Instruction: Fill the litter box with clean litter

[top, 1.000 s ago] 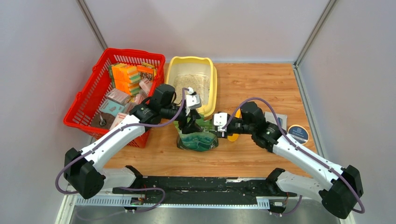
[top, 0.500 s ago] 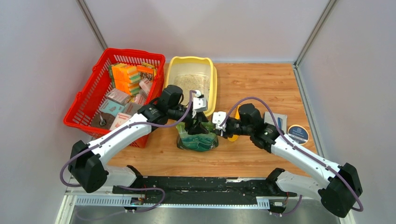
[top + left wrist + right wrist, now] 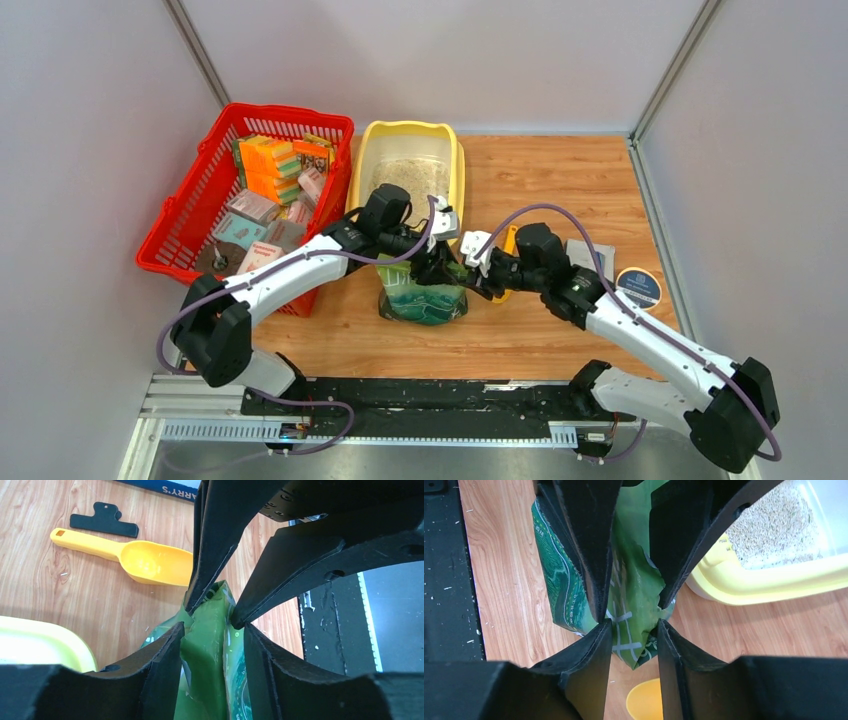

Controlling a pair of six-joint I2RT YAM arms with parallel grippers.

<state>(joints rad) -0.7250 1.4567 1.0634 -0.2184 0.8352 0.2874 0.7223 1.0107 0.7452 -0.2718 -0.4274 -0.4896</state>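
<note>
The green pouch (image 3: 422, 295) stands upright on the wooden table, just in front of the pale yellow litter box (image 3: 405, 130). Beige litter (image 3: 410, 175) covers the box floor, as the right wrist view also shows (image 3: 774, 530). Both grippers meet at the pouch's top. My right gripper (image 3: 633, 625) is partly open at the pouch's upper right corner (image 3: 634, 595). My left gripper (image 3: 212, 630) straddles the pouch's top (image 3: 205, 650) from the left. Its jaws are still apart, and the pouch folds brush its fingers. The litter inside the pouch is hidden.
A yellow scoop (image 3: 150, 565) and a black clip (image 3: 105, 522) lie on the table to the right of the pouch. A red basket (image 3: 290, 112) full of boxes stands to the left of the litter box. A round tin (image 3: 638, 285) and a grey card (image 3: 590, 255) lie at the right.
My left arm has edged right over the pouch's top, and its jaws have narrowed. My right gripper has edged slightly right and is still partly open at the pouch corner.
</note>
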